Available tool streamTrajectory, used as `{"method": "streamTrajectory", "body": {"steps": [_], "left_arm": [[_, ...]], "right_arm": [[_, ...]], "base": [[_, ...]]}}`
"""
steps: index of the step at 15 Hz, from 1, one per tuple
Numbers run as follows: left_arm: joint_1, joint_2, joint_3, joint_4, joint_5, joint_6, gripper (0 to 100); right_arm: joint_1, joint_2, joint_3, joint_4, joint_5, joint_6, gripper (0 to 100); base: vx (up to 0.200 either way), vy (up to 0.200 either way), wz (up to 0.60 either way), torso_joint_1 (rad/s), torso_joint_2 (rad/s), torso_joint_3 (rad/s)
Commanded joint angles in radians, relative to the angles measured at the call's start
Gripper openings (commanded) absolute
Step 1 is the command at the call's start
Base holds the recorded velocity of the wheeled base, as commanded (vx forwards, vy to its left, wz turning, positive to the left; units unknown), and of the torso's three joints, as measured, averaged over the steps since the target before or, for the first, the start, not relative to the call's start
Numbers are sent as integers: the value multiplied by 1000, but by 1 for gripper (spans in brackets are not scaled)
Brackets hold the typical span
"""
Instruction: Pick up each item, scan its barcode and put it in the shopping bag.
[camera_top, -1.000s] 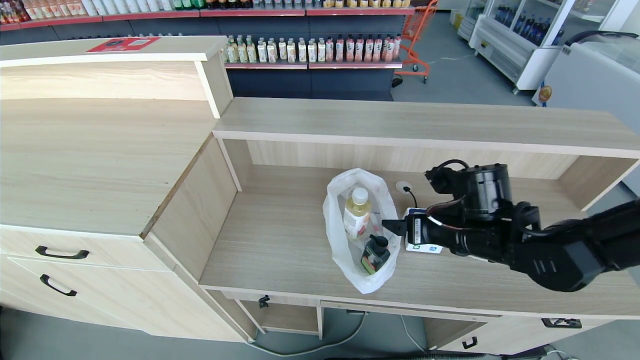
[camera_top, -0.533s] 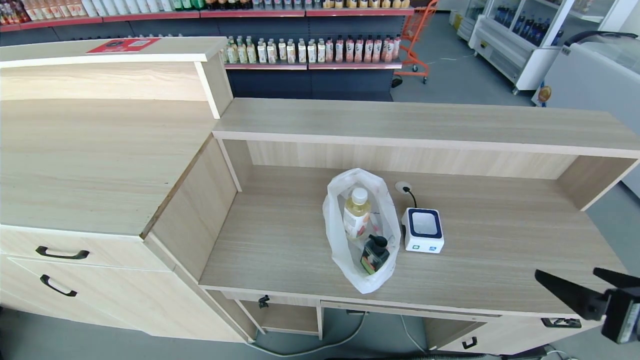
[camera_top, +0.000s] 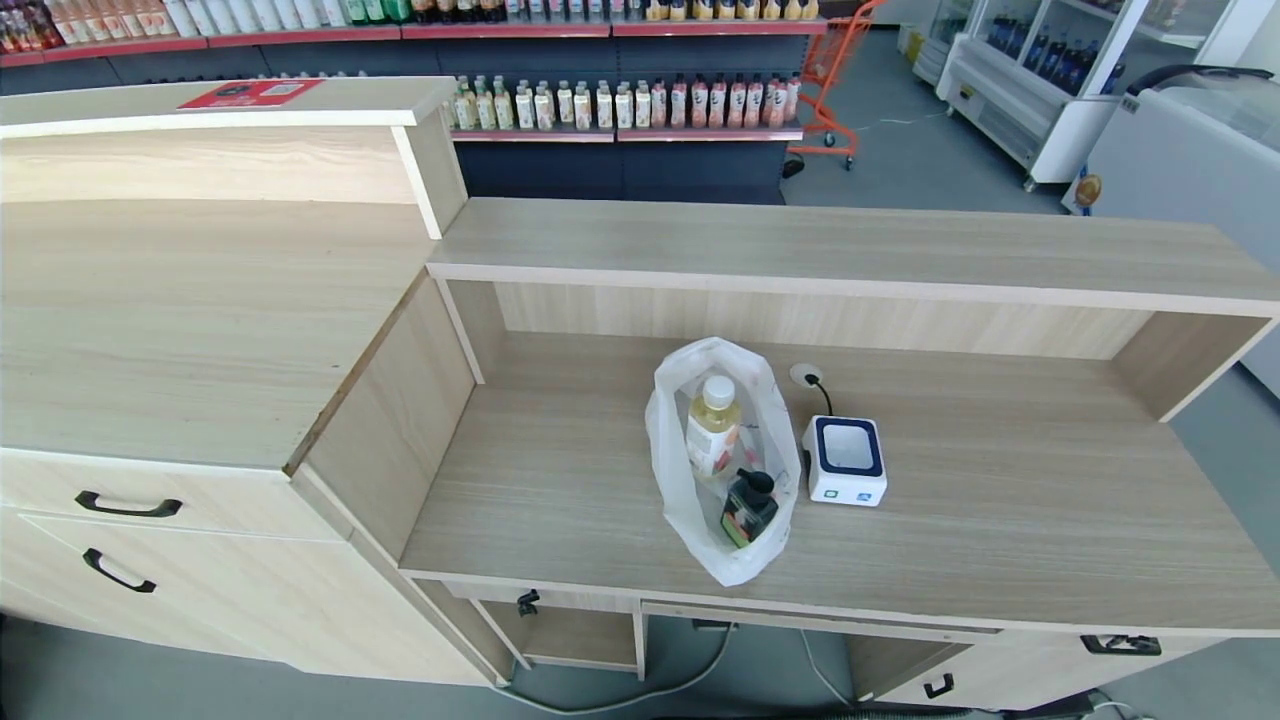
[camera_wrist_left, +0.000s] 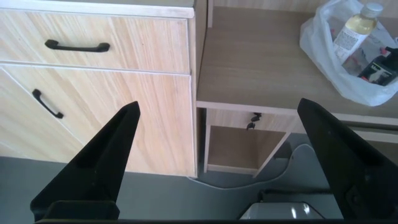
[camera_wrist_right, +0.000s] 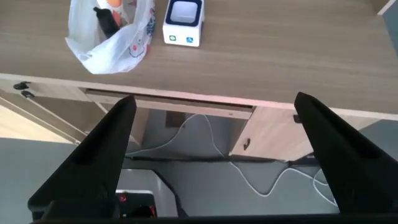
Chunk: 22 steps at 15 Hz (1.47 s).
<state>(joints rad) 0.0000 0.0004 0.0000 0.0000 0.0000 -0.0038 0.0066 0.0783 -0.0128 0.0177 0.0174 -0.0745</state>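
Note:
A white plastic shopping bag (camera_top: 700, 520) lies open on the lower counter. Inside it are a clear bottle of yellow drink (camera_top: 712, 425) with a white cap and a dark pump bottle (camera_top: 748, 508). Just right of the bag sits the white barcode scanner (camera_top: 845, 460) with a dark-framed window. My left gripper (camera_wrist_left: 217, 162) hangs open and empty higher than the counter's front edge, off to the left of the bag (camera_wrist_left: 323, 46). My right gripper (camera_wrist_right: 214, 155) is also open and empty, high in front of the counter, with the bag (camera_wrist_right: 127, 50) and scanner (camera_wrist_right: 183, 22) beyond it.
The counter (camera_top: 1000, 520) has a raised back shelf (camera_top: 850, 245) and a taller side block with drawers (camera_top: 130, 505). A cable runs from the scanner to a hole (camera_top: 806, 374) in the top. Cables hang under the desk (camera_wrist_right: 205, 143). Shop shelves stand behind.
The right arm has drawn back from beside the bag and scanner, up to the right and out of the head view. Bag, bottles and scanner have stayed put.

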Motion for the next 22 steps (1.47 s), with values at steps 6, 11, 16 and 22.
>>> {"method": "streamTrajectory", "body": {"steps": [6, 11, 16, 22], "left_arm": [[0, 0, 0, 0, 0, -1, 100], [0, 0, 0, 0, 0, -1, 100], [0, 0, 0, 0, -2, -2, 100], [0, 0, 0, 0, 0, 2, 100]], "right_arm": [[-7, -78, 10, -2, -1, 27, 100], [-7, -78, 10, -1, -1, 33, 0], [-7, -78, 10, -1, -1, 38, 0], [-7, -78, 10, -1, -1, 38, 0]], "base": [[0, 0, 0, 0, 0, 0], [0, 0, 0, 0, 0, 0], [0, 0, 0, 0, 0, 0], [0, -200, 0, 12, 4, 4]]}}
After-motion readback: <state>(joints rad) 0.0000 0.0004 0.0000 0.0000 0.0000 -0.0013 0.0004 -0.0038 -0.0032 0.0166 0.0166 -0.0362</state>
